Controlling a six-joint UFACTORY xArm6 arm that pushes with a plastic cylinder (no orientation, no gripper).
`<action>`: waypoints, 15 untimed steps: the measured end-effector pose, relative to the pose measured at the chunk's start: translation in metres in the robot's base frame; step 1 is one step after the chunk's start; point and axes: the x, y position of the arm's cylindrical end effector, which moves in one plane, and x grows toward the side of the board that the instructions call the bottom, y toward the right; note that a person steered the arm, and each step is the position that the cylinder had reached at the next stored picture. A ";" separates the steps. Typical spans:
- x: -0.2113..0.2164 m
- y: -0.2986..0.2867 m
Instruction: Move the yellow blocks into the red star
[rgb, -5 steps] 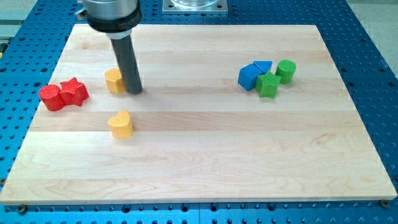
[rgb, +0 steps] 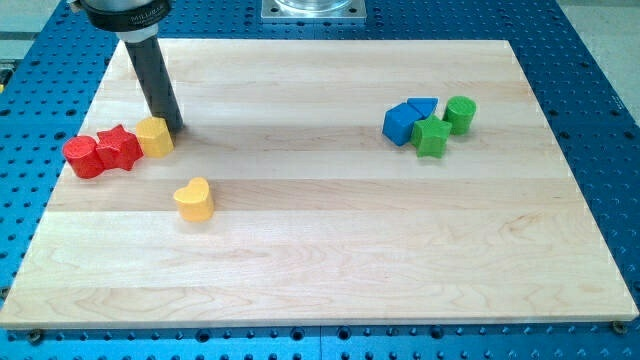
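My tip (rgb: 171, 126) stands at the upper right edge of a yellow block (rgb: 154, 137), touching or nearly touching it. That yellow block rests against the right side of the red star (rgb: 119, 147). A red cylinder (rgb: 81, 157) sits against the star's left side. A yellow heart (rgb: 194, 199) lies alone lower down, below and to the right of the star, apart from my tip.
A cluster sits at the view's right: a blue cube (rgb: 400, 123), a blue triangle (rgb: 423, 105), a green star (rgb: 432, 137) and a green cylinder (rgb: 460, 114). The wooden board (rgb: 330, 250) lies on a blue perforated table.
My tip has moved left and slightly up. It has pushed the yellow block left until it meets the red star. The yellow heart has not moved.
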 end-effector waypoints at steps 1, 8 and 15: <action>-0.001 0.010; 0.154 0.046; 0.140 0.005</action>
